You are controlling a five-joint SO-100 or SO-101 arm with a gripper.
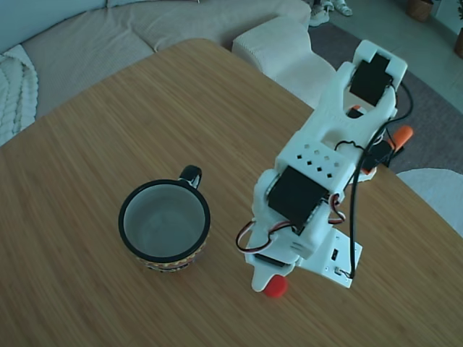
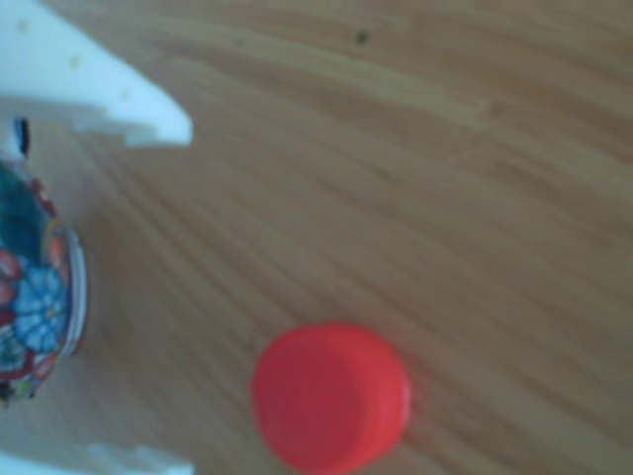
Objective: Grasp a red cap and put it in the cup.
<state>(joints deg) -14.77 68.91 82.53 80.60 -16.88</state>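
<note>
Red cap (image 1: 275, 287) first, since it sits nearest the counter's near edge in the fixed view: it lies flat on the bare wood, right at the tip of the arm's white fingers (image 1: 265, 278), seemingly untouched and not lifted. In the other view the cap (image 2: 329, 396) lies low in the picture, to the right of the two white finger tips that poke in from the left side, one at the top (image 2: 119, 94) and a sliver of the other at the bottom. Those tips stand wide apart, so the fingers are spread open and hold nothing. The cap lies ahead of the tips and nearer the lower one, not yet between them; I judge the arm needs to reach a little further before closing.

So the task looks barely begun: no grasp, no carry, no drop. All of that remains.

A little further back, toward the middle of the counter (image 1: 108, 130), stands the cup (image 1: 165, 225), upright, black rim and handle, its pale inside empty as far as I can see. Its flowered band (image 2: 35, 297) shows at the left edge of the other view, close beside the fingers. Cup and cap are near each other but apart.

Beyond the counter's far edge there is a pale sofa (image 1: 108, 36), and at the right edge orange clamp handles (image 1: 399, 136) hold the arm's base.
</note>
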